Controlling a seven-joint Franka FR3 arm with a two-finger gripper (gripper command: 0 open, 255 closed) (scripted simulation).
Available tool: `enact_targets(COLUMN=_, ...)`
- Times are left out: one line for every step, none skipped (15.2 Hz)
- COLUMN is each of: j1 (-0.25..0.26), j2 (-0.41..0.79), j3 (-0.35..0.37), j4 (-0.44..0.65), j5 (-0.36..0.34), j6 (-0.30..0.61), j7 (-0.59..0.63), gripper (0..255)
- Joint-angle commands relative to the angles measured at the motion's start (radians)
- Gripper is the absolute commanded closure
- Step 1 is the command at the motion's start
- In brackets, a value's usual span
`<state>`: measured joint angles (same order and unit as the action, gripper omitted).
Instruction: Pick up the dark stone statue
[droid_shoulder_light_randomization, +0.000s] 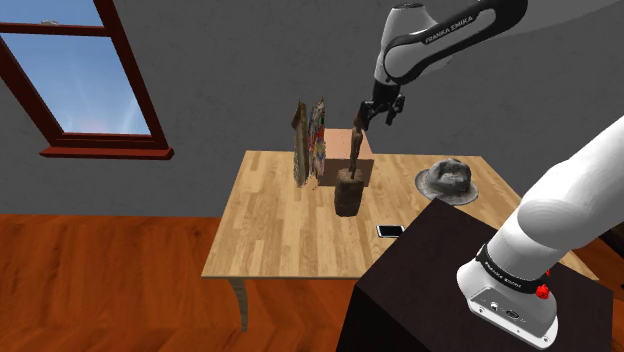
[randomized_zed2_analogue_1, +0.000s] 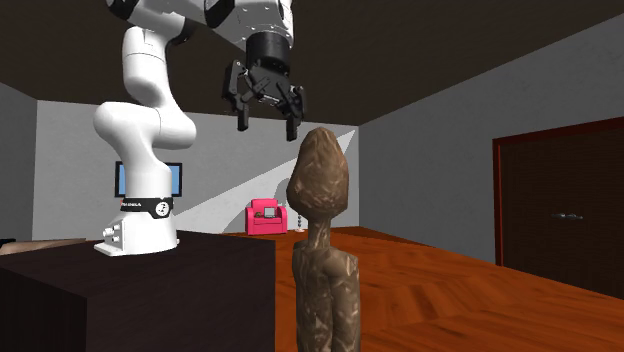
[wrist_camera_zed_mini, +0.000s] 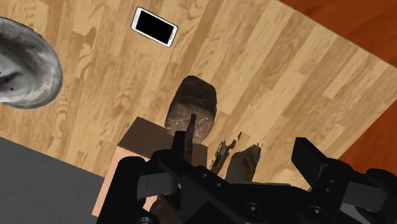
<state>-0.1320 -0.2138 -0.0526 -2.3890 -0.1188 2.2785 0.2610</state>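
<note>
fingers (wrist_camera_zed_mini: 315, 162) apart, empty, above dark statue (randomized_zed2_analogue_1: 325, 285); arm (droid_shoulder_light_randomization: 450, 35) marked "franka emika"; phone (droid_shoulder_light_randomization: 390, 231) on wooden table (droid_shoulder_light_randomization: 270, 240).

A: Bottom edge of the second exterior view slices the statue (randomized_zed2_analogue_1: 322, 250) off at the torso, no base to see!

B: And the arm (randomized_zed2_analogue_1: 150, 120) runs out through the top edge there.

A: Wrist view: the grey hat (wrist_camera_zed_mini: 25, 63) is cut by the frame's edge, only part of it showing.

B: Shoulder view, upper left, the window (droid_shoulder_light_randomization: 75, 70) is clipped too, and the stand (droid_shoulder_light_randomization: 420, 280) leaves at the bottom right.
</note>
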Motion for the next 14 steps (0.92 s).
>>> enact_targets(j1=-0.011, j2=0.08, j3=-0.01, j4=0.032, j5=-0.001, j6=0.061, j7=0.018, gripper=0)
enact_targets(j1=-0.017, j2=0.115, j3=-0.015, j4=0.049, j5=0.0, j6=0.086, j7=0.025, gripper=0)
enact_targets(j1=-0.022, j2=0.151, j3=-0.02, j4=0.067, j5=0.002, j6=0.109, j7=0.031, gripper=0)
enact_targets(j1=-0.027, j2=0.186, j3=-0.025, j4=0.087, j5=0.004, j6=0.132, j7=0.038, gripper=0)
enact_targets(j1=-0.033, j2=0.222, j3=-0.03, j4=0.107, j5=0.007, j6=0.153, j7=0.043, gripper=0)
enact_targets(j1=-0.038, j2=0.258, j3=-0.035, j4=0.129, j5=0.011, j6=0.173, j7=0.049, gripper=0)
enact_targets(j1=-0.043, j2=0.293, j3=-0.041, j4=0.151, j5=0.015, j6=0.192, j7=0.054, gripper=0)
enact_targets(j1=-0.048, j2=0.329, j3=-0.045, j4=0.175, j5=0.02, j6=0.21, j7=0.058, gripper=0)
enact_targets(j1=-0.053, j2=0.364, j3=-0.05, j4=0.199, j5=0.027, j6=0.226, j7=0.062, gripper=0)
enact_targets(j1=-0.059, j2=0.399, j3=-0.054, j4=0.225, j5=0.033, j6=0.242, j7=0.065, gripper=0)
enact_targets(j1=-0.065, j2=0.435, j3=-0.058, j4=0.252, j5=0.041, j6=0.256, j7=0.068, gripper=0)
enact_targets(j1=-0.071, j2=0.47, j3=-0.061, j4=0.279, j5=0.049, j6=0.269, j7=0.071, gripper=0)
enact_targets(j1=-0.078, j2=0.505, j3=-0.064, j4=0.308, j5=0.057, j6=0.281, j7=0.073, gripper=0)
enact_targets(j1=-0.085, j2=0.54, j3=-0.066, j4=0.338, j5=0.066, j6=0.292, j7=0.076, gripper=0)
